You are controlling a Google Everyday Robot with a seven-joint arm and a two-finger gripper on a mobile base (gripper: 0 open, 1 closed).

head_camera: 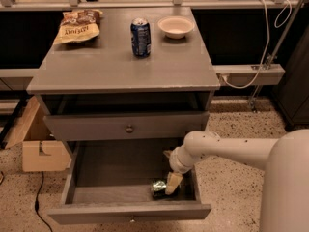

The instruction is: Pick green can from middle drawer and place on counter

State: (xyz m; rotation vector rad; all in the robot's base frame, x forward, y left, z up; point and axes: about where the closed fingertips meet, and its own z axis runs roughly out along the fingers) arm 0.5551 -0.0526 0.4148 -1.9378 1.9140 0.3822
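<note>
The green can (158, 188) lies on its side on the floor of the open middle drawer (130, 211), near the front right. My gripper (172, 182) reaches down into the drawer from the right on a white arm and sits right beside the can, touching or nearly touching its right end. The counter (120, 66) is the grey top of the cabinet above.
On the counter stand a blue can (140, 37), a white bowl (175, 26) and a chip bag (77, 26). The upper drawer front (129, 128) is closed. A cardboard box (36, 144) sits on the floor at the left. A cable hangs at the right.
</note>
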